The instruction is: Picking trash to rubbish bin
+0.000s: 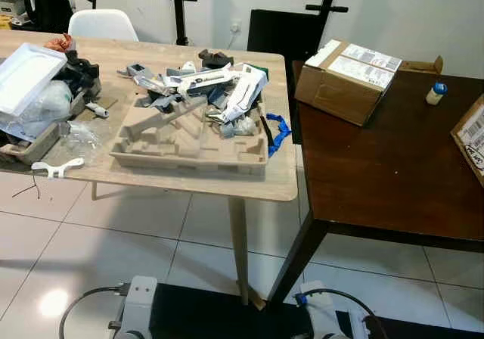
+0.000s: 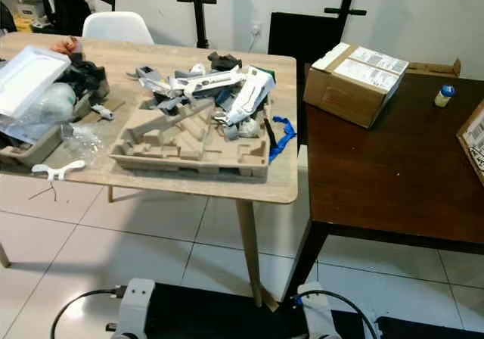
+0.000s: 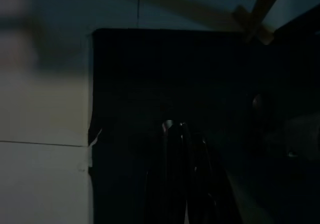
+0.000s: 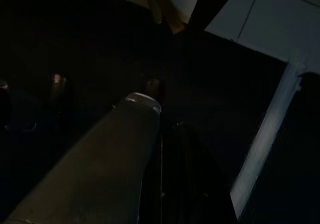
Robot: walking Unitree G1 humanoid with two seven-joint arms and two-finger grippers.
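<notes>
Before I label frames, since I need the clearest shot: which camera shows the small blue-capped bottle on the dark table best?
Either eye view; the left eye shows the blue-capped bottle upright on the dark table, clear of the cardboard box. The wrist views are too dark to make it out.

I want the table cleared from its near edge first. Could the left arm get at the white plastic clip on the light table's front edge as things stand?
Probably not yet. The white plastic clip lies free at the light wooden table's near edge, nothing over it, but the left arm hangs low and idle.
</notes>
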